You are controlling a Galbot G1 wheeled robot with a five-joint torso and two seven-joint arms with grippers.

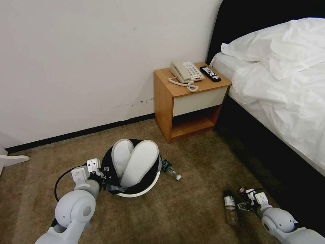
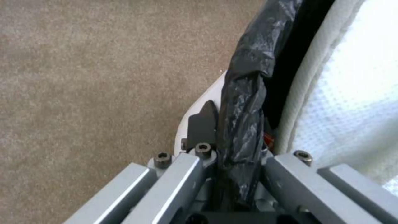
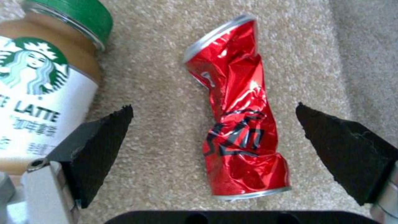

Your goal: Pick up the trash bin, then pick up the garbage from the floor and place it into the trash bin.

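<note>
Left gripper (image 2: 232, 174) pinching trash bin (image 1: 149, 190) rim (2 slippers (image 1: 139, 162) inside), right gripper (image 3: 213, 137) fingers spread around red can (image 3: 236, 124)

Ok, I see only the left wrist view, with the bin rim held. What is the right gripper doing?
Observer: The right gripper is open, low over the floor, straddling a crushed red can.
Operator: Is something else near the can?
Observer: A latte bottle lies beside it, outside the gripper's span.
Operator: Any litter by the bin?
Observer: A small bottle lies on the floor beside the bin.
</note>
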